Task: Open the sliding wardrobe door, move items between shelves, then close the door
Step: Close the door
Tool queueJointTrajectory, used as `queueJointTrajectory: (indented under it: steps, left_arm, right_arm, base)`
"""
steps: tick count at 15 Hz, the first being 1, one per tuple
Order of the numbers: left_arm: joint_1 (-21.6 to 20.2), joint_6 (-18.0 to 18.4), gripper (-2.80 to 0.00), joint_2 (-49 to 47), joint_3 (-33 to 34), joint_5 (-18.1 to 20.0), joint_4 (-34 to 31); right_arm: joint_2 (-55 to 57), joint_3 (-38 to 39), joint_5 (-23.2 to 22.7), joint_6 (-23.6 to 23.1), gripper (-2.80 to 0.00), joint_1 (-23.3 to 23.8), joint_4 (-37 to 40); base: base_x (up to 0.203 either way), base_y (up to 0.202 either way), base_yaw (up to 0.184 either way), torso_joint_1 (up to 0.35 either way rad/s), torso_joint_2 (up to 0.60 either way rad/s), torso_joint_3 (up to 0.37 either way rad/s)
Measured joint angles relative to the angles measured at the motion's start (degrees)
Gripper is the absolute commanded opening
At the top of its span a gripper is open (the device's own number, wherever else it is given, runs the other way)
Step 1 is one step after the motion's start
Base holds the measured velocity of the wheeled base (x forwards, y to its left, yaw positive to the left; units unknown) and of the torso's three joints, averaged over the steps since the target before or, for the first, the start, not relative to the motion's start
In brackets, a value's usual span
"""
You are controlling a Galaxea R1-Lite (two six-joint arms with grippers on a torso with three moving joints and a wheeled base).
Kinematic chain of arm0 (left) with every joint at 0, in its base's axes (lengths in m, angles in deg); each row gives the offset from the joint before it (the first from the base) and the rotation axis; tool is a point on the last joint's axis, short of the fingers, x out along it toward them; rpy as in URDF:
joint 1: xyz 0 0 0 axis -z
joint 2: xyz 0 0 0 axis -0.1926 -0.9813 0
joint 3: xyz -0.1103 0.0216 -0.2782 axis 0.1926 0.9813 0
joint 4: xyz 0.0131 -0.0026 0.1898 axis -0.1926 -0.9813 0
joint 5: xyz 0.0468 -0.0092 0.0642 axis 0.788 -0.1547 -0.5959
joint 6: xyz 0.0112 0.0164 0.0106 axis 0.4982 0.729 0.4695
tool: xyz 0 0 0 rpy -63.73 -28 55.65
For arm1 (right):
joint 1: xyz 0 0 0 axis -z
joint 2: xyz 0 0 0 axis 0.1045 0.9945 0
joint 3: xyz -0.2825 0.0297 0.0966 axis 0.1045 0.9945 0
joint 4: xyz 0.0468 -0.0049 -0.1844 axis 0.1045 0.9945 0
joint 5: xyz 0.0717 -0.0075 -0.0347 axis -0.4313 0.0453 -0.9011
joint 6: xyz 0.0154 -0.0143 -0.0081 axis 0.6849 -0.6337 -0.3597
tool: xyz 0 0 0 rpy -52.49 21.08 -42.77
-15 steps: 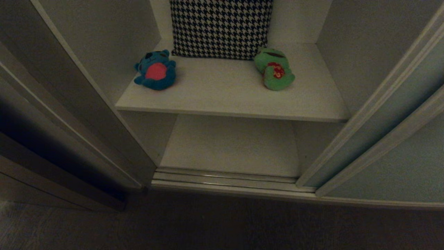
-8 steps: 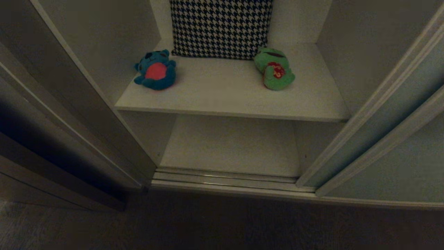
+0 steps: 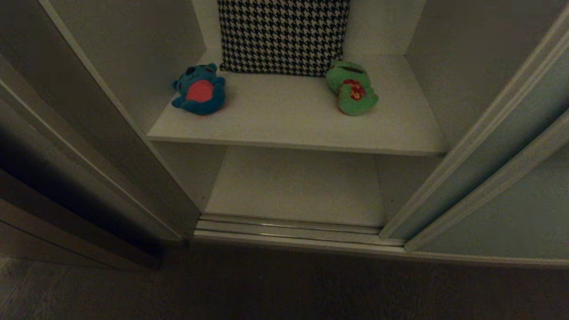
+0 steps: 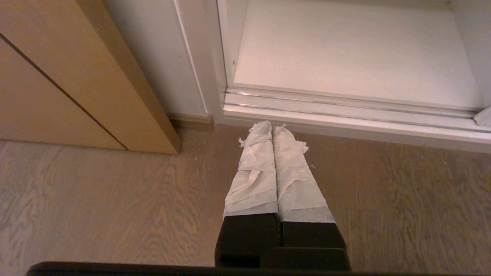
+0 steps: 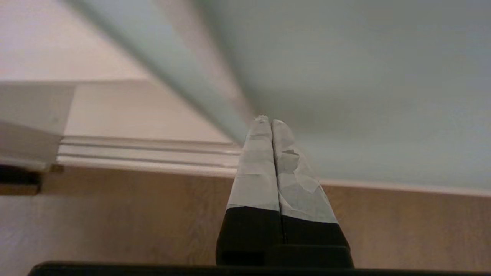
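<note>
Wardrobe stands open. Sliding wardrobe door (image 3: 502, 178) is pushed to the right, a matte pale grey-green panel with a thin beige frame, cut off by the picture edge; a second alike panel sits just behind it, mostly hidden. Houndstooth pillow (image 3: 282, 35) leans upright at the back of the upper shelf (image 3: 284, 120), its top cropped. Blue plush toy (image 3: 199, 90) lies belly up near the shelf's left side, red belly showing, face hard to make out in the dim light. Green frog plush (image 3: 351, 88) lies near the right side, just beside the pillow's lower corner, red spotted patch up; whether it touches the pillow I cannot tell. Both toys are soft and rounded, well apart from each other. Lower shelf (image 3: 293, 186) is a flat white board, its back part hidden under the upper one. Metal sliding track (image 3: 289, 229) runs along the front.

Neither arm shows from the head camera. The left wrist camera gives the left tool (image 4: 272, 128): two tapered fingers wrapped in wrinkled white tape, pressed together, holding nothing, pointing down over the wood-grain floor (image 4: 96, 199) just before the track, a light wood side panel (image 4: 57, 76) off to one side. The right wrist camera gives the right tool (image 5: 268, 122): same taped fingers, together and holding nothing, tips near the door's beige frame edge; contact unclear, door blurred there.
</note>
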Motion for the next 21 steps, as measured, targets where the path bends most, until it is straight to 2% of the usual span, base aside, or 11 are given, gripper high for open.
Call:
queueJointTrajectory:
  steps: [7,16,18,21]
  left_arm:
    - [0.0,0.04,-2.8,0.0,0.0,0.0,0.0]
    - [0.0,0.02,-2.8,0.0,0.0,0.0,-0.02]
    - [0.0,0.02,-2.8,0.0,0.0,-0.02,0.0]
    - [0.0,0.0,-2.8,0.0,0.0,0.0,0.0]
  right_arm:
    - [2.31,-0.66,0.58,-0.11,-2.8,-1.12,-1.18]
    - [4.31,-0.62,3.47,-0.17,-2.8,-3.22,-6.15]
    - [3.59,-0.19,4.05,-0.2,-2.8,-5.02,-6.43]
    - [2.49,0.5,5.76,-0.44,-2.8,-10.27,-6.73]
  base:
    - [0.0,0.0,0.0,0.0,0.0,0.0]
    - [0.0,0.0,0.0,0.0,0.0,0.0]
    - [0.0,0.0,0.0,0.0,0.0,0.0]
    - [0.0,0.0,0.0,0.0,0.0,0.0]
